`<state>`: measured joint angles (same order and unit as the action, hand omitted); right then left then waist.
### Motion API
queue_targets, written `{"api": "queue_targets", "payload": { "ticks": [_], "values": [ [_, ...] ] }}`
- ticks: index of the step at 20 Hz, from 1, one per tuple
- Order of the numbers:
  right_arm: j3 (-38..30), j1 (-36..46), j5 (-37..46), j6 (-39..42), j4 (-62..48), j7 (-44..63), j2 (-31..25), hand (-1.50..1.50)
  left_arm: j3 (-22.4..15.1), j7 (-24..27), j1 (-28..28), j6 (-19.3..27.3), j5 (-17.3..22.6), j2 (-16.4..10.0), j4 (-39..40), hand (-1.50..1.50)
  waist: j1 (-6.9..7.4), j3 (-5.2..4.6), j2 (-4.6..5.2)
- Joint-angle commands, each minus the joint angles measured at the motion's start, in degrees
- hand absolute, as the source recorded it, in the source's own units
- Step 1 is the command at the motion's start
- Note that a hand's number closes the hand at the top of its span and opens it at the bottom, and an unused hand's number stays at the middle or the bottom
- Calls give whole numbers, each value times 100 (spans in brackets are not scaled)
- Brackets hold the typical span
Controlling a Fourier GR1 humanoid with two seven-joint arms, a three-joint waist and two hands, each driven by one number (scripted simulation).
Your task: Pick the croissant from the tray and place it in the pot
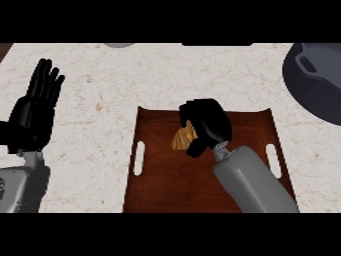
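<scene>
Right hand is over the tray's far half, about mid-width. Fingers are curled down with the thumb tucked under, closed round the croissant. Only a tan, ribbed wedge of the croissant shows, poking out on the hand's left side between fingers and thumb; the hand hides the rest. It sits within the tray's outline, but I can't tell whether it touches the tray floor or is lifted off it. Right forearm comes in over the tray's near right part, just beside the right slot. Left slot is fully visible. Tray is dark brown and rectangular, flat on the pale marbled counter. Pot is dark grey, beyond the tray's far right corner and apart from it, partly cut off at the right edge; one handle shows on its upper left rim. Left hand is well left of the tray, open, fingers straight and pointing away, holding nothing, resting. Small grey round object sits at the counter's far edge, beyond the tray's far left corner, mostly cropped.
</scene>
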<state>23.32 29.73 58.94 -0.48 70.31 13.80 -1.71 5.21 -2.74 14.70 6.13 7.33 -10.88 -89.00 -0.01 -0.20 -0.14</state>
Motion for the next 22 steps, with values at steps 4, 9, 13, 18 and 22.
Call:
{"api": "queue_targets", "payload": {
  "ticks": [4, 9, 13, 18, 22],
  "values": [
    [-1828, 1267, 356, -417, -1066, 2145, -373, 150, -94, -6, 203, -90, 28, 2, -126, 0, 321, 3, 258],
    [-2426, 2249, 1180, -761, -1704, 3728, -989, 150, -232, -42, 323, -168, -4, 14, -162, 0, 567, -13, 266],
    [-2630, 2961, 1936, -1198, -2185, 4722, -1488, 150, -275, 10, 372, -188, 1, 74, -68, 0, 707, -11, 317],
    [-2643, 3660, 2890, -1277, -2947, 5656, -1930, 150, -337, -144, 564, -161, 7, 137, 12, 0, 727, -1, 296],
    [-2708, 3843, 3478, -1608, -3343, 6224, -1851, 150, -254, -51, 538, -206, -11, 54, 171, 0, 621, 6, 259]
  ]
}}
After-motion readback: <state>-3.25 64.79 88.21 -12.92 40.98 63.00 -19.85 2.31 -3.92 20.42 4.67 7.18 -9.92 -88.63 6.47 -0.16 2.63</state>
